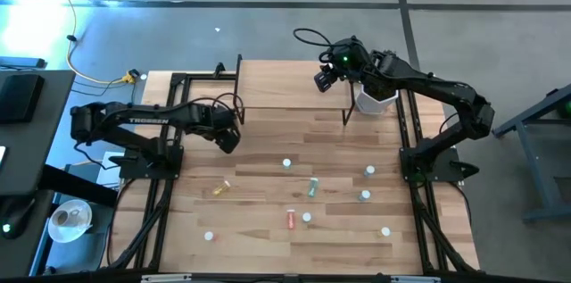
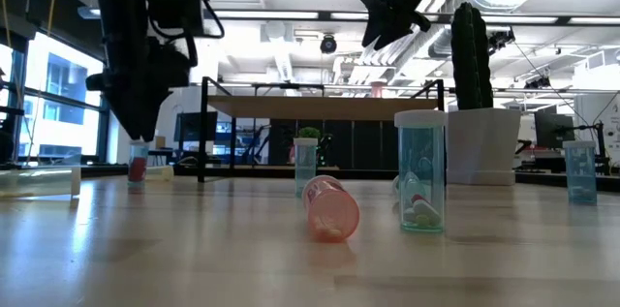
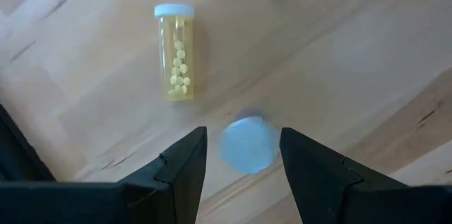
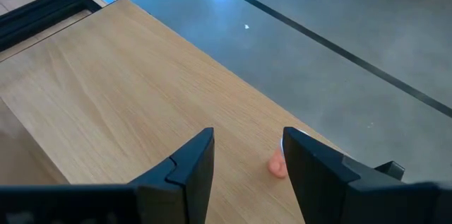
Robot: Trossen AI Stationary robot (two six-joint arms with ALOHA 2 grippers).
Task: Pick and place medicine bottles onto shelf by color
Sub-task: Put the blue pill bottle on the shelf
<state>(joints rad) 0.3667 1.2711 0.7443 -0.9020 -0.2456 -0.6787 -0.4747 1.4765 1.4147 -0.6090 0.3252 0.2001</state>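
Note:
My left gripper [image 1: 229,140] is open and points down at the table's left middle. Its fingers stand on either side of an upright bottle with a pale blue cap [image 3: 247,144], which stands on the table and also shows in the low view [image 2: 138,164]. A yellow bottle [image 3: 176,54] lies beside it. My right gripper [image 1: 323,79] is open and empty, well above the right end of the shelf [image 1: 285,87]. A small pink bottle [image 4: 277,164] shows on the shelf board [image 4: 141,75] beside one fingertip, partly hidden. Several more bottles lie scattered, among them a green one [image 1: 312,187] and a red one [image 1: 291,220].
A white pot with a cactus [image 1: 375,100] stands just right of the shelf, under my right arm. A pink bottle [image 2: 331,208] lies on its side and a clear blue one [image 2: 421,171] stands upright near the table's front. Black frame rails run along both table sides.

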